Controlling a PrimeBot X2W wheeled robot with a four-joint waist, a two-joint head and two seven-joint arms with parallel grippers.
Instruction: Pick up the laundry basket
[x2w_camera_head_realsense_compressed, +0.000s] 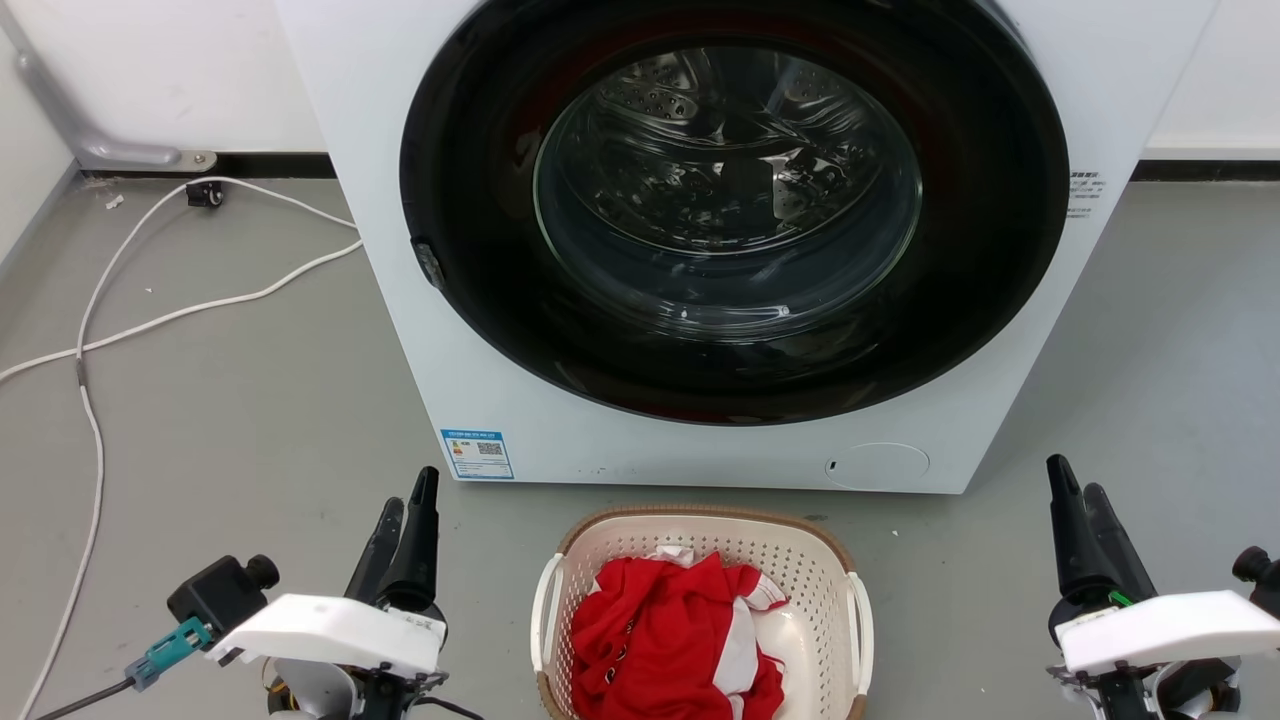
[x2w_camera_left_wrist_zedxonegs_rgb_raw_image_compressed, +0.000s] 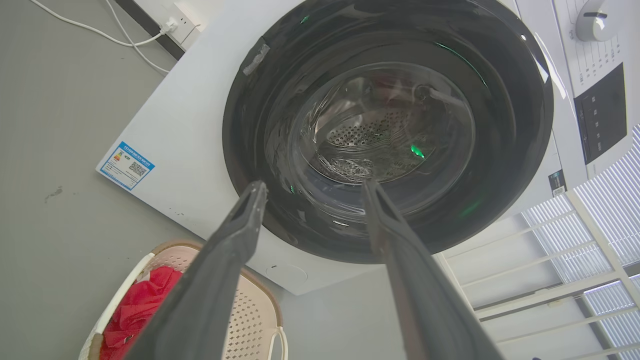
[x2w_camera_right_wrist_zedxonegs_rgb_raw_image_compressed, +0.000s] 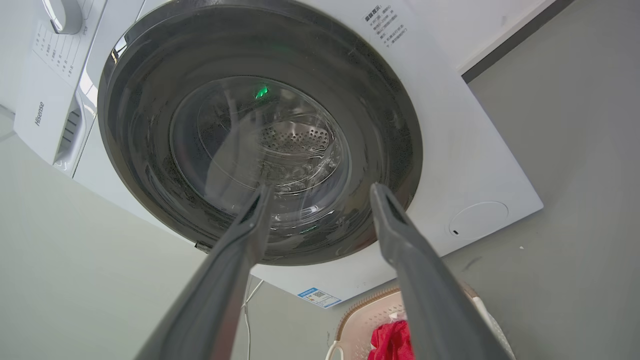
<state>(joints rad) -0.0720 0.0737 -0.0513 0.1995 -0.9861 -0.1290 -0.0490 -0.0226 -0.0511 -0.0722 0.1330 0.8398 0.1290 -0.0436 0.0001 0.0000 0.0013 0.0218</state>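
- The left gripper (x2w_camera_head_realsense_compressed: 410, 497) is held low and outboard of the load. Its two dark fingers are spread, with a clear gap shown between them in the left wrist view, and nothing is gripped.
- The right gripper (x2w_camera_head_realsense_compressed: 1075, 480) is posed in mirror fashion. Its fingers are likewise spread and nothing is held between them.
- The laundry basket (x2w_camera_head_realsense_compressed: 795, 565) is set on the grey floor (x2w_camera_head_realsense_compressed: 250, 420) between the two grippers. It lies inboard of each and is touched by neither. In each wrist view it is seen below and beside the fingers.
- A red garment (x2w_camera_head_realsense_compressed: 655, 620) with white parts is seen crumpled inside the basket, lying below the brown rim.
- The washing machine (x2w_camera_head_realsense_compressed: 560, 440) stands ahead of both sets of fingertips, beyond the basket. Its round dark glass door (x2w_camera_head_realsense_compressed: 730, 200) is closed, and the perforated drum is visible through it.
- A blue-and-white label (x2w_camera_head_realsense_compressed: 477, 453) is fixed to the machine's lower front, just ahead of the left gripper's fingertips.
- A white cable (x2w_camera_head_realsense_compressed: 90, 420) is trailed over the floor outboard of the left gripper.
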